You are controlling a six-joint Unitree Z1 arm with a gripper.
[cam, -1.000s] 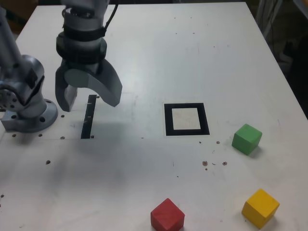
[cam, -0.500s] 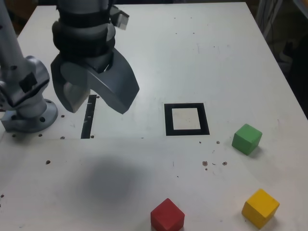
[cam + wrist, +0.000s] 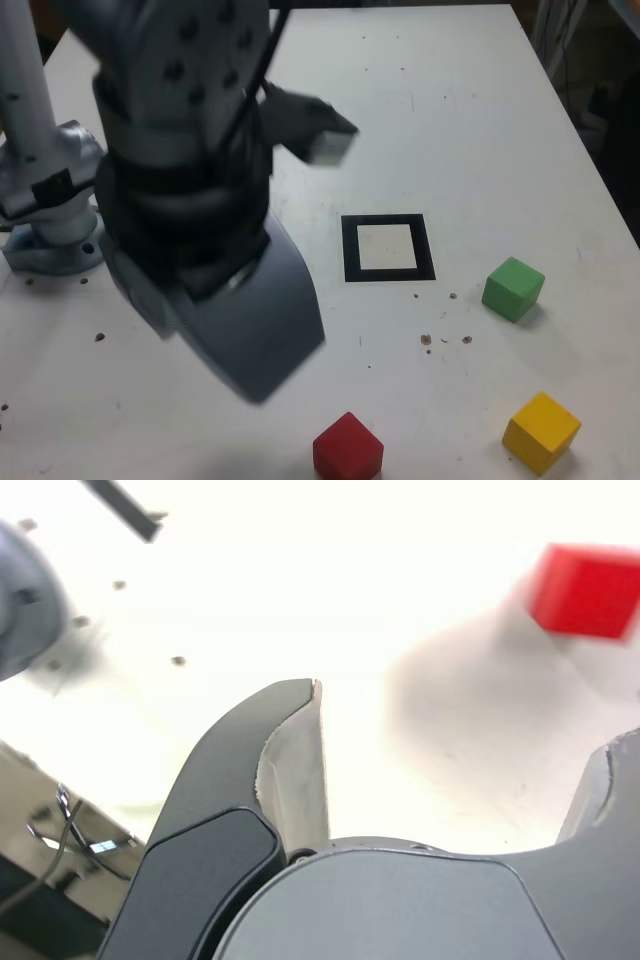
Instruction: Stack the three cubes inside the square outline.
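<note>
Nothing stacked yet: the end effector [image 3: 450,730] hangs wide open and empty above the tabletop [image 3: 470,120], near the red cube [image 3: 348,446], while green [image 3: 513,288] and yellow [image 3: 541,431] sit outside the empty square outline [image 3: 387,248].

Gripper [image 3: 215,345] swung from tape strip toward red cube [image 3: 348,447], now nearer camera

The claw [image 3: 460,750] gapes empty above the white worktop [image 3: 300,600]; a blurred red cube [image 3: 585,590] lies beyond.
</note>
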